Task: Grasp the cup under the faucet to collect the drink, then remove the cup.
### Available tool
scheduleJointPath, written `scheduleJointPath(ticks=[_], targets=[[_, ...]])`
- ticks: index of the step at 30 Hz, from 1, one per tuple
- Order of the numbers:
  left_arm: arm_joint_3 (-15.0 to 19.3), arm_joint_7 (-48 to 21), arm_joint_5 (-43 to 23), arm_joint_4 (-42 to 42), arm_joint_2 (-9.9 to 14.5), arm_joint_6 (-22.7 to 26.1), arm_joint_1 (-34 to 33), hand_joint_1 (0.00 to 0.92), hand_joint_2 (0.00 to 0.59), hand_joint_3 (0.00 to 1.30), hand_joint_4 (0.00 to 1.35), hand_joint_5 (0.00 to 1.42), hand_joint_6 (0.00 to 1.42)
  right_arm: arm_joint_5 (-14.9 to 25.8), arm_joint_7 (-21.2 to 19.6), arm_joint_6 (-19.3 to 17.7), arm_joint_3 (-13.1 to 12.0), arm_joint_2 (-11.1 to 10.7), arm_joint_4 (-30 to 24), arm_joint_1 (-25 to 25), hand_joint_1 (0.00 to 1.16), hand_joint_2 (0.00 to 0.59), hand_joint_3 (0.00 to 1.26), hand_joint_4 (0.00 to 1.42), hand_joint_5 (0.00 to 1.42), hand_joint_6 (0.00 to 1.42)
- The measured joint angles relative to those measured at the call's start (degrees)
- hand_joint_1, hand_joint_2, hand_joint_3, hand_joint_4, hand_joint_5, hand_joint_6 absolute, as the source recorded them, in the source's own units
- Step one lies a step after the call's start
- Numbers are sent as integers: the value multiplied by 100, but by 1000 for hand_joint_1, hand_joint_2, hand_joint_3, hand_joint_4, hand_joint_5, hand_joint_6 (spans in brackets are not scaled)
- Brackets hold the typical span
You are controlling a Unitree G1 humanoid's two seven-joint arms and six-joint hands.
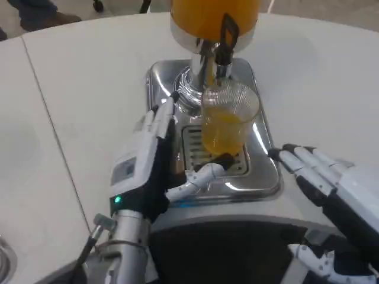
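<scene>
Table [83, 94]: white, bears dispenser [213, 18] at 12 o'clock.
Cup [228, 121]: under faucet [224, 44], part-filled with juice, on tray [260, 177].
Left hand [157, 163]: beside cup at 9, fingers apart, holding nothing.
Right hand [325, 177]: at 4, released, waiting.

Cup [228, 121], part-filled with orange drink, stands under the faucet [224, 44] beside the open left hand; right hand [331, 183] lies apart, fingers spread.
</scene>
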Motion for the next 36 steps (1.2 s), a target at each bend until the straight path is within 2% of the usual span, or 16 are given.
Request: scheduleJointPath(ticks=[4,11,20,29,36], targets=[[-62,60,1,174,-33,-43,-111,158,54,0,0,11,38,-99,86,127,191,74,77,-174,494,510,26,0,14,95],[-115,127,-105,650,-112,-196,-446,165,54,0,0,26,51,-176,237,318,326,104,134,-309,485,494,26,0,14,109],[-185,285,-164,1196,-238,-416,-928,179,52,0,0,51,79,-245,236,353,357,154,210,-302,477,489,26,0,14,111],[-274,384,-227,1530,-330,-493,-1058,206,53,0,0,83,106,-260,266,503,364,168,214,-322,468,485,26,0,14,113],[-281,607,-296,1963,-491,-554,-1333,214,53,0,0,106,119,-330,286,640,514,229,218,-393,464,484,26,0,14,113]])
